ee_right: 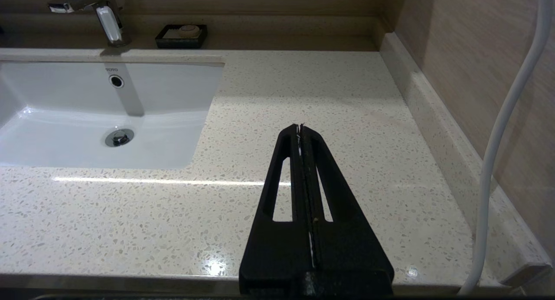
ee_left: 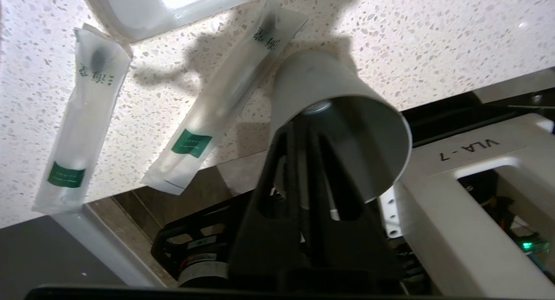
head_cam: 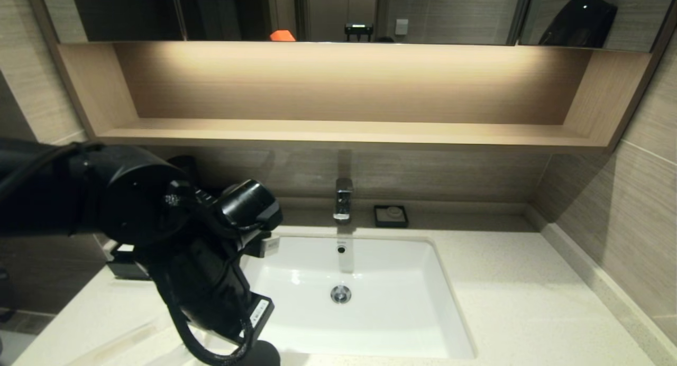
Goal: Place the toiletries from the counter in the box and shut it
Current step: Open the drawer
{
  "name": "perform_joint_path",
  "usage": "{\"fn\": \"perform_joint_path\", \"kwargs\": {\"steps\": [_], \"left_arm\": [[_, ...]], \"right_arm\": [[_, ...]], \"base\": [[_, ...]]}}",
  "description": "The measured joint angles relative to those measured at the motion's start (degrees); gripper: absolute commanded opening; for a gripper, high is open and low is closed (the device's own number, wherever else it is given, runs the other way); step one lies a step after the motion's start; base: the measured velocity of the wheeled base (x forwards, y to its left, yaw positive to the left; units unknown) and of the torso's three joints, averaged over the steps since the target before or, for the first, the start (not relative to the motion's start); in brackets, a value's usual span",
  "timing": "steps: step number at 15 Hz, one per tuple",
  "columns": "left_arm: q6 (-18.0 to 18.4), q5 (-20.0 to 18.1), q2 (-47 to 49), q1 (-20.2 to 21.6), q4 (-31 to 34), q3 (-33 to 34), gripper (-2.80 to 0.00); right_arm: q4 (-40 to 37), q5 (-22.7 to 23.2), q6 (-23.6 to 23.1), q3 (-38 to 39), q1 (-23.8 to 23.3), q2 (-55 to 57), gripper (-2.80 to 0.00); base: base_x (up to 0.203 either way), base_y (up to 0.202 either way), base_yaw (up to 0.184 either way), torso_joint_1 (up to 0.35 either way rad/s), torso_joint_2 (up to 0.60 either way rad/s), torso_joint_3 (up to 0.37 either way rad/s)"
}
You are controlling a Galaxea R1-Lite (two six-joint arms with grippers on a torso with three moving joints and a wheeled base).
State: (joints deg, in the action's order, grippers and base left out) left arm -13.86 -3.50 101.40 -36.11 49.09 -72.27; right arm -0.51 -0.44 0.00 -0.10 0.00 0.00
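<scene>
Two slim translucent packets, toiletries with green labels, lie on the speckled counter (ee_left: 390, 40) near its front edge: one (ee_left: 82, 118) to the side, the other (ee_left: 225, 100) beside a pale paper cup (ee_left: 347, 118). The cup is held roughly upright over the counter's edge. My left gripper (ee_left: 300, 127) is shut on the cup's rim, one finger inside and one outside. In the head view my left arm (head_cam: 201, 260) covers the counter left of the basin, and only a black corner of the box (head_cam: 124, 268) shows behind it. My right gripper (ee_right: 300, 126) hangs shut and empty over the counter right of the basin.
The white basin (head_cam: 444, 281) with its drain sits mid-counter, a chrome faucet (head_cam: 343, 198) behind it. A small black soap dish (head_cam: 391, 216) stands by the back wall. A wooden shelf (head_cam: 349, 133) runs above. The robot's white base (ee_left: 468, 170) lies below the counter's edge.
</scene>
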Motion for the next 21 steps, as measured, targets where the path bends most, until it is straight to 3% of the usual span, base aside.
{"fn": "perform_joint_path", "kwargs": {"steps": [6, 11, 21], "left_arm": [[-0.57, 0.8, -1.54, 0.06, 1.42, 0.31, 0.0], [-5.6, 1.92, -0.24, 0.11, 1.72, 0.07, 0.0], [-6.03, 2.29, 2.26, 0.34, 6.89, -2.48, 0.0]], "right_arm": [[-0.01, 0.03, 0.02, 0.0, 0.0, 0.0, -2.8], [-0.01, 0.02, 0.0, 0.0, 0.0, 0.0, -2.8], [-0.01, 0.04, 0.0, 0.0, 0.0, 0.0, -2.8]], "base": [[0.0, 0.0, 0.0, 0.0, 0.0, 0.0], [0.0, 0.0, 0.0, 0.0, 0.0, 0.0], [0.0, 0.0, 0.0, 0.0, 0.0, 0.0]]}}
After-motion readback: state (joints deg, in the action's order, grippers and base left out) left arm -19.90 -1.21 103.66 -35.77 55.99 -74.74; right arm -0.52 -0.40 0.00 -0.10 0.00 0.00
